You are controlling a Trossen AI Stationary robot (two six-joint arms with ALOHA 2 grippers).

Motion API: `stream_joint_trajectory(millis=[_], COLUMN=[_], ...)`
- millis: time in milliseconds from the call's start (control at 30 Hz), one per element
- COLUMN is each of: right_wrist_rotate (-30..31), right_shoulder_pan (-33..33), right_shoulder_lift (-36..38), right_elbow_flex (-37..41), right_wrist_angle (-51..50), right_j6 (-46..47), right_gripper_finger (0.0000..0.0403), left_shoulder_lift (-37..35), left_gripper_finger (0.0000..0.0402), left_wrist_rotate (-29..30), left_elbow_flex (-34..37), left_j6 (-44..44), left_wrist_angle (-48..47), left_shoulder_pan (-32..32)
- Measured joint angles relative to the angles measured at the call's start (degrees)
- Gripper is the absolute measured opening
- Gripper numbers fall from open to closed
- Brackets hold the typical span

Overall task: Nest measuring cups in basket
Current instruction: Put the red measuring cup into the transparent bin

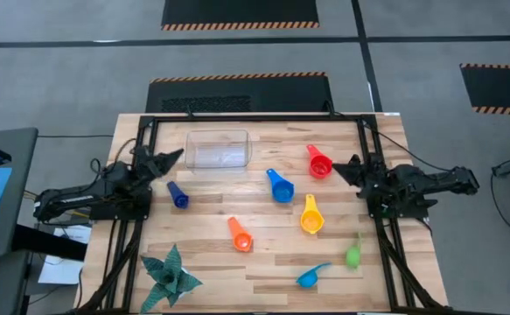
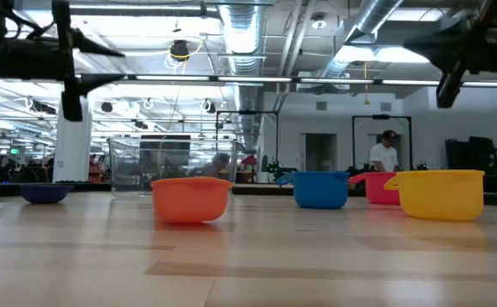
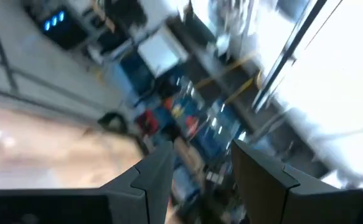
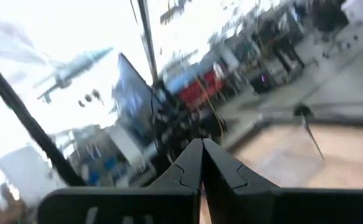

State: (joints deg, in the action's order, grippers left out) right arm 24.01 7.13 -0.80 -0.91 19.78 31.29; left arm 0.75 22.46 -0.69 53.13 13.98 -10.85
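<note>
Several measuring cups stand apart on the wooden table: red, blue, yellow, orange, green, light blue and dark blue. The clear basket sits on its base at the far middle with nothing in it. My left gripper hovers at the table's left side near the basket, open and holding nothing. My right gripper hovers at the right side beside the red cup, shut on nothing. Both point slightly upward.
A teal spiky paper plant stands at the near left corner. A black frame runs around the table's far and side edges. Bare wood lies between the basket and the cups. A person stands far off in the room behind.
</note>
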Motion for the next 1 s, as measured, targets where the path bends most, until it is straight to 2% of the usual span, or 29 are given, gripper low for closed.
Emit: stream_joint_trajectory(millis=[233, 367, 467, 667, 800, 900, 1000], right_wrist_rotate=[0.1, 0.0, -0.9, -5.9, -5.8, -5.8, -5.8], right_shoulder_pan=[-3.5, -5.2, -6.0, -7.0, -6.9, -6.9, -6.9], right_shoulder_lift=[0.0, 0.0, 0.0, -3.1, -6.5, -9.1, -11.2], right_elbow_flex=[0.0, 0.0, -0.9, -6.3, -10.2, -13.0, -15.4], right_wrist_angle=[8.6, 11.1, 11.4, 10.7, 6.6, 3.1, -2.2], right_j6=[-6.9, -7.8, -7.8, -15.1, -20.9, -21.7, -21.7], right_gripper_finger=[0.0033, 0.0033, 0.0033, 0.0033, 0.0033, 0.0033, 0.0033], left_shoulder_lift=[0.0, 1.3, 4.8, 20.9, 35.3, 45.6, 55.1], left_gripper_finger=[0.0153, 0.0153, 0.0153, 0.0153, 0.0153, 0.0153, 0.0153], left_wrist_rotate=[2.3, 1.6, -0.1, -2.4, -2.7, -2.8, -6.4], left_elbow_flex=[0.0, -2.4, -6.0, -18.3, -29.3, -38.5, -48.3], left_j6=[-9.8, -13.8, -15.3, -23.8, -29.8, -34.1, -38.7], left_wrist_angle=[15.6, 16.8, 17.1, 16.1, 11.2, 7.7, 4.1], left_shoulder_pan=[0.0, 0.0, 0.0, 0.0, 0.0, -0.4, -1.4])
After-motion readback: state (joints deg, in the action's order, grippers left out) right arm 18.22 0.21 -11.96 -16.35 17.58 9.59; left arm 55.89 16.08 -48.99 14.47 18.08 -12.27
